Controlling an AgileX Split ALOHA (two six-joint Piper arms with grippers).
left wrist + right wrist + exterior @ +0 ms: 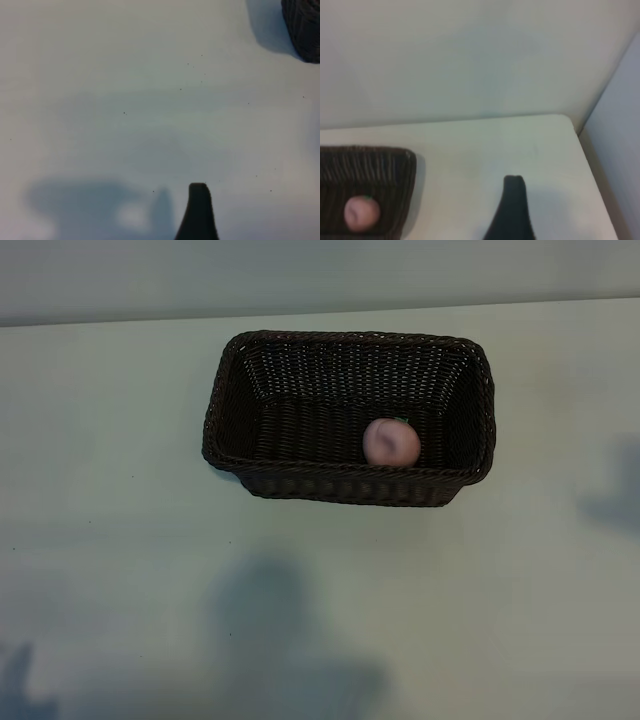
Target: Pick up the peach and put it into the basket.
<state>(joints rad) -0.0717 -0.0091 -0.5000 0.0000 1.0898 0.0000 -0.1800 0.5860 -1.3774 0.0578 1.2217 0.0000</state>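
Note:
The dark-brown woven basket (350, 484) stands at the table's middle back. The pale-pink peach (391, 442) lies inside it, against the near wall toward the right end. Neither arm shows in the exterior view; only their shadows fall on the table. In the left wrist view one dark finger (198, 212) hangs over bare table with nothing by it, and a corner of the basket (304, 27) shows farther off. In the right wrist view one dark finger (512, 210) is over bare table beside the basket (380, 167), with the peach (362, 213) in it. Both grippers are open and hold nothing.
The pale table (120, 540) stretches round the basket on all sides. A light wall (470, 60) rises behind it, and the table's corner and side edge (577, 135) show near the right gripper.

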